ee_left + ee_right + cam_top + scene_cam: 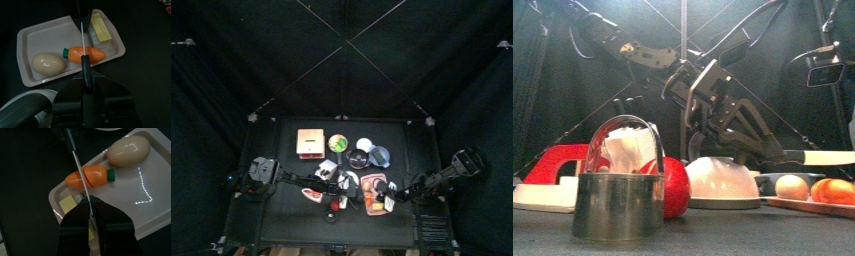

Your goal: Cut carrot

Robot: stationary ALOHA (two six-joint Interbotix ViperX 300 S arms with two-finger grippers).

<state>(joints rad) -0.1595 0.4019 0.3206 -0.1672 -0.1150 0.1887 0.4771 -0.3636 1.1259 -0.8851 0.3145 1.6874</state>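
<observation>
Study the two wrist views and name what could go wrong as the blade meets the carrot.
The knife blade crosses the carrot, which lies loose on the pinkish tray; it might roll or slide instead of splitting. The egg and the yellow block lie close by, so a shifting carrot could knock them.

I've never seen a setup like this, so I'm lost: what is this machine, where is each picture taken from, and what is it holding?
It is a robot with two black arms at a small table. One picture looks straight down from above, one looks level from the table's front edge, and two come from cameras on the arms' wrists. On a pink tray lie a carrot, an egg and a yellow block. The left end effector holds a knife by its black handle, blade across the carrot. The right end effector hovers opposite; I cannot tell whether it grips anything.
</observation>
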